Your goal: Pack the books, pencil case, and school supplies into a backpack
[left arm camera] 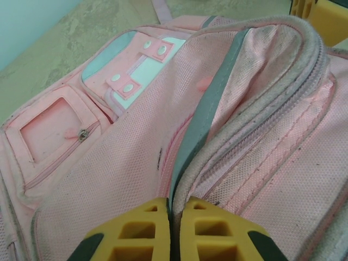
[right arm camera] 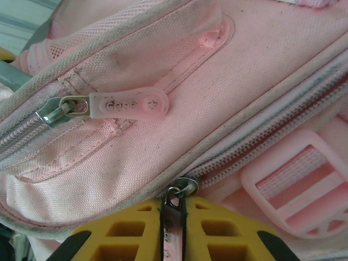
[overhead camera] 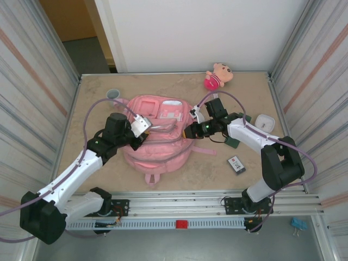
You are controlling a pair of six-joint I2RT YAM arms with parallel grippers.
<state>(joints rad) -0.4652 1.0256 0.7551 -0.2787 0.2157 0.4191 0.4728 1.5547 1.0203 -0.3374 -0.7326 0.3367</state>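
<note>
You've got ribbed metal side walls [overhead camera: 32, 81] and a white back wall [overhead camera: 190, 32] round the beige stone-look tabletop [overhead camera: 92, 103]. Large pink fabric backpack [overhead camera: 157, 147] lies mid-table. L gripper [left arm camera: 175, 204] pinches its grey-trimmed opening edge; R gripper [right arm camera: 174, 209] nips a pink zip pull [right arm camera: 173, 228]. Small black card w/ white marks [overhead camera: 236, 164] lies near, to the backpack's right.

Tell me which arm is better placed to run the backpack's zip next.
Right. The right gripper is shut on a zip pull at the backpack seam, so it can probably draw it along. The left gripper pinches the grey-trimmed edge of the opening, better suited to bracing.
</note>
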